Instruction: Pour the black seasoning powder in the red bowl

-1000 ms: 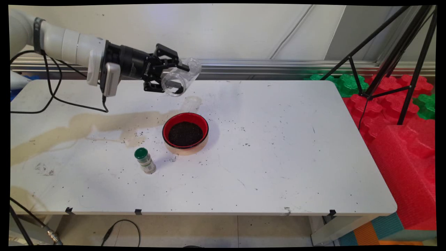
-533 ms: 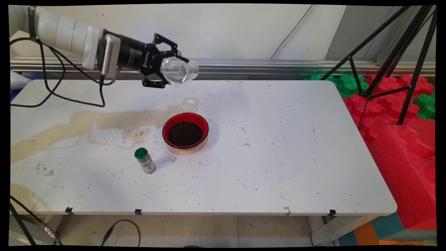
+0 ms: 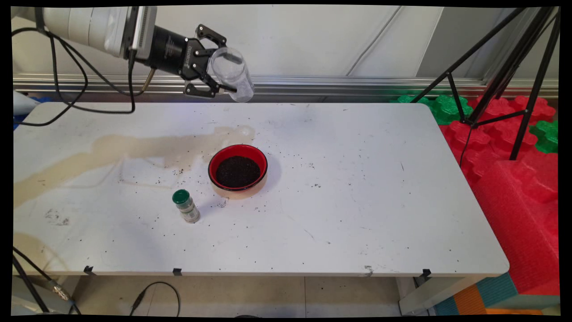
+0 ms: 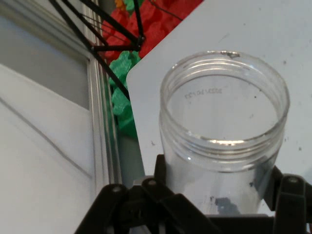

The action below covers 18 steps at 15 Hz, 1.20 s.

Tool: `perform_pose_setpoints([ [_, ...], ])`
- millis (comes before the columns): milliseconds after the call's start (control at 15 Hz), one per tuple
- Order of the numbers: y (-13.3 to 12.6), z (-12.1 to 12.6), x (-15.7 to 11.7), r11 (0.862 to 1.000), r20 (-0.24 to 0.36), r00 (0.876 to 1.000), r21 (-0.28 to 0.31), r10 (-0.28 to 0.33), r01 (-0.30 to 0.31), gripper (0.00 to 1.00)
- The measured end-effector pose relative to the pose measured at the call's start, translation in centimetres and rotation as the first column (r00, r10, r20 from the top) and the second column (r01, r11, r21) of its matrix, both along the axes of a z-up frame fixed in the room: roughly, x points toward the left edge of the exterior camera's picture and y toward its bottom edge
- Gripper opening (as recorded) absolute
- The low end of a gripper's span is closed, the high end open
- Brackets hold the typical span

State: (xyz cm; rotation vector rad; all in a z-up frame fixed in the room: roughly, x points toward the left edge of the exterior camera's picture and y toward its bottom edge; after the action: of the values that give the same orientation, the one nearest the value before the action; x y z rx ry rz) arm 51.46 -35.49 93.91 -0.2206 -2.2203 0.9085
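My gripper (image 3: 217,69) hangs high above the table's back left part, shut on a clear plastic jar (image 3: 232,74). The jar is nearly upright, mouth upward and a little tilted, and looks empty but for a few dark specks. In the hand view the jar (image 4: 224,141) fills the middle, its threaded mouth open, clamped between the fingers (image 4: 287,195). Below and toward the front, a red bowl (image 3: 237,170) full of dark grains stands on the white table (image 3: 357,188). A small shaker with a green cap (image 3: 186,206) stands to the bowl's front left.
The arm's tan shadow runs across the table's left side, with dark grains scattered around the bowl. Black cables (image 3: 67,89) hang from the arm. A black tripod (image 3: 505,67) and red and green foam blocks (image 3: 514,179) stand off the table's right edge.
The gripper has risen and turned, bringing the jar from lying on its side to nearly upright with its mouth up. Bowl and shaker have not moved.
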Motion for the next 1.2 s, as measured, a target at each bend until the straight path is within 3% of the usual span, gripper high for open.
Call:
perform_pose_setpoints([
  [200,-0.9,0.8,0.1,0.995,-0.079,0.995,0.09,0.056,-0.048,0.0],
  [400,-1.6,1.5,0.2,0.979,-0.145,0.983,0.184,0.11,-0.083,0.0],
  [733,-3.3,1.9,0.3,0.938,-0.229,0.95,0.319,0.215,-0.135,0.0],
  [1200,-6.0,0.8,0.2,0.878,-0.288,0.898,0.442,0.332,-0.183,0.0],
])
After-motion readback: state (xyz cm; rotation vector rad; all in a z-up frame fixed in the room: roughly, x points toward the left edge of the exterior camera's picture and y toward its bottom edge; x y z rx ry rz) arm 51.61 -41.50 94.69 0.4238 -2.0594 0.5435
